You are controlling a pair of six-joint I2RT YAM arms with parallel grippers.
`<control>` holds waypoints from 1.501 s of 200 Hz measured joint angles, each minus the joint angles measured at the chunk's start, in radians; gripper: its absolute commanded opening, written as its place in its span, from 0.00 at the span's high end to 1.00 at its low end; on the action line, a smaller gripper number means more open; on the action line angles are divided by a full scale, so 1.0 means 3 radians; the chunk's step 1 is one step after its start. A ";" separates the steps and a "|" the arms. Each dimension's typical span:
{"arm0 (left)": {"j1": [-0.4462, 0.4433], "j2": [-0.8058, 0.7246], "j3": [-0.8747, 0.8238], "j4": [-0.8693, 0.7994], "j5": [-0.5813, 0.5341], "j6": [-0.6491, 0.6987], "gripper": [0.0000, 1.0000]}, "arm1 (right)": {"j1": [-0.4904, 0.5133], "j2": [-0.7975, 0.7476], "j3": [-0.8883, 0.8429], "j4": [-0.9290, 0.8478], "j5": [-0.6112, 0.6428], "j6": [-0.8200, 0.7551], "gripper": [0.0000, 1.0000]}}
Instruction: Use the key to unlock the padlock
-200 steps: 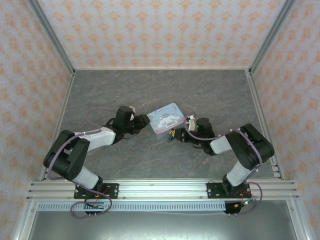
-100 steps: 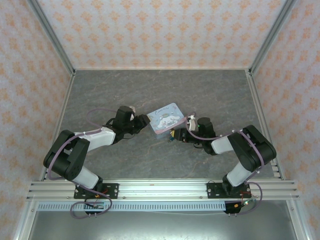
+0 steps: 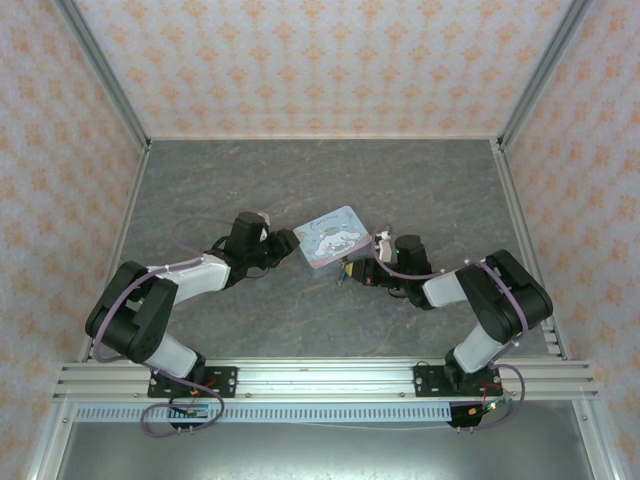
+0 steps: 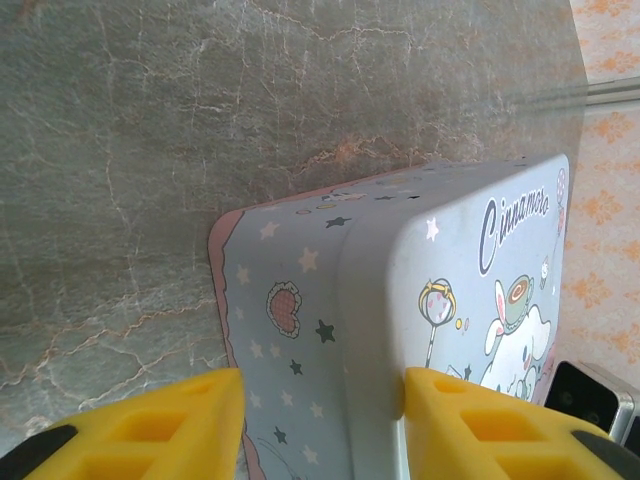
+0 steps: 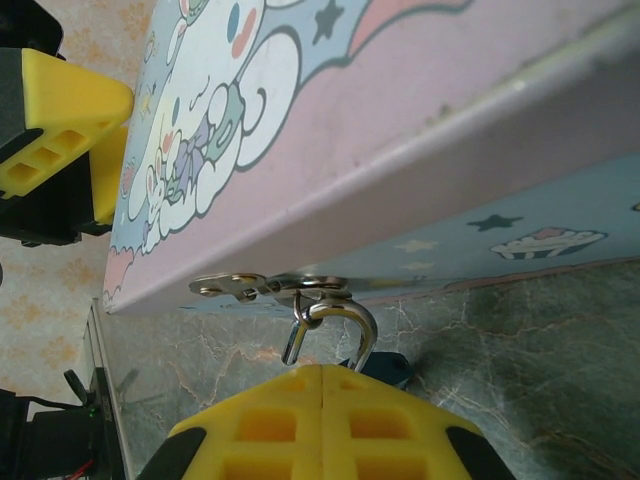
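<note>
**Padlock.** The padlock [image 5: 335,325] is a very small lock. A silver shackle is seen in the right wrist view, and just a corner of a dark teal body [image 5: 392,368] behind the yellow fingertips. The shackle is hooked through a silver hasp [image 5: 250,288] that is fixed at the seam of the tin [image 5: 400,130]. In the top view, the padlock [image 3: 343,271] is located at the near edge of the tin [image 3: 330,235], between the tin and the right gripper [image 3: 355,272]. A small yellowish bit is seen on it there.

**Surroundings.** The tin [image 4: 300,330] is a light-blue rectangular box printed with stars, a heart and a white cartoon character. It is placed on a grey marbled table [image 3: 300,180], enclosed by walls with an orange pattern. Most of the lock body is hidden by the right gripper [image 5: 320,385], which is positioned directly below the shackle.

**Grippers.** The left gripper [image 4: 320,425] is closed part-way on the tin's left end, with a yellow finger [image 4: 160,425] pressed against each side. The right gripper's fingers are closed flush together; whether anything thin is pinched between them cannot be determined.

**Markings.** Script lettering [image 4: 515,215] beginning "Cinnamoro" is printed on the lid.
</note>
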 measured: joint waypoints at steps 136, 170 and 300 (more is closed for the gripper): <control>0.0000 0.0000 0.0006 -0.0009 0.0000 0.0000 0.56 | -0.0193 0.0203 -0.0078 0.0530 -0.0169 0.0254 0.56; 0.0000 0.0000 0.0006 -0.0009 0.0000 0.0000 0.56 | -0.0175 0.0374 -0.0076 0.0708 -0.0209 0.0390 0.55; 0.0000 0.0000 0.0006 -0.0009 -0.0001 0.0000 0.56 | -0.0046 0.0546 -0.0070 0.1036 -0.0252 0.0580 0.82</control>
